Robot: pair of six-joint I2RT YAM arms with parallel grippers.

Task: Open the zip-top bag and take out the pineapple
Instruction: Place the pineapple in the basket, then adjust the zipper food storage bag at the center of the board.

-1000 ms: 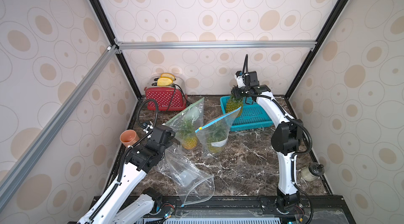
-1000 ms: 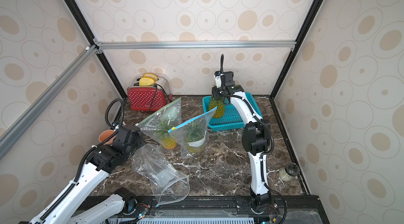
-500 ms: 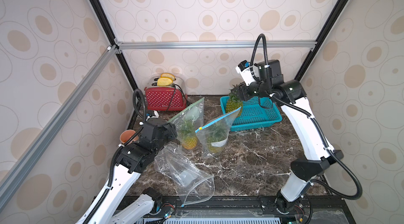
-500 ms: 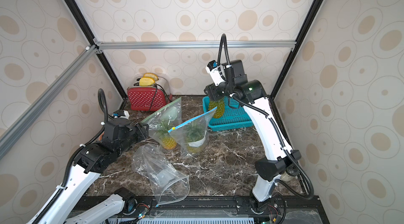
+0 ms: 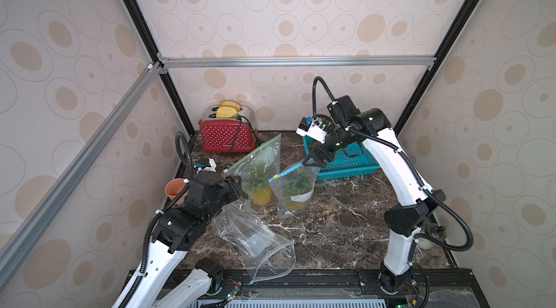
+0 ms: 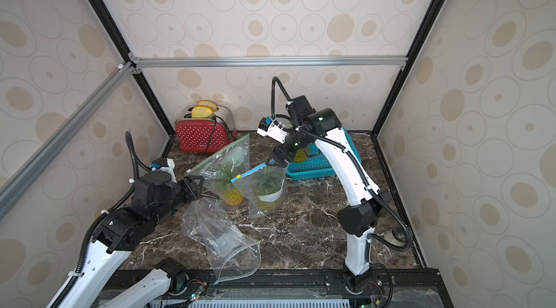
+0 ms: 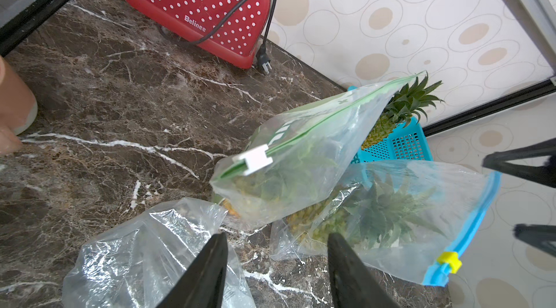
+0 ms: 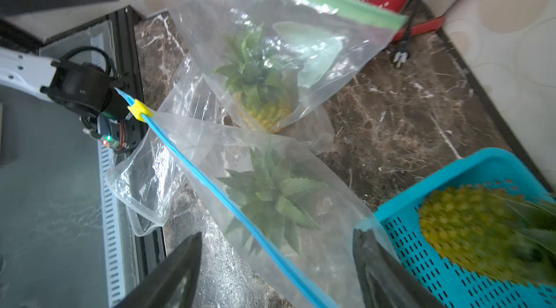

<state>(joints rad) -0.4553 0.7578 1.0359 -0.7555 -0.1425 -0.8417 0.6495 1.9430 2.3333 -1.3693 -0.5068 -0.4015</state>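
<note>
Blue-zipped bag (image 5: 304, 175), pineapple (image 5: 296, 199) inside, stands directly below the right gripper (image 5: 311, 162); its zip runs between the wide-spread, empty jaws. Left gripper (image 5: 237, 184), jaws apart, empty, sits just beside the green-zipped bag (image 5: 260, 162).

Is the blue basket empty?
No, the right wrist view shows a pineapple lying inside the basket.

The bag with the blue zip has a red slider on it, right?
No, the slider is yellow, not red. It does sit on the blue zip of that bag, as the right wrist view shows.
</note>
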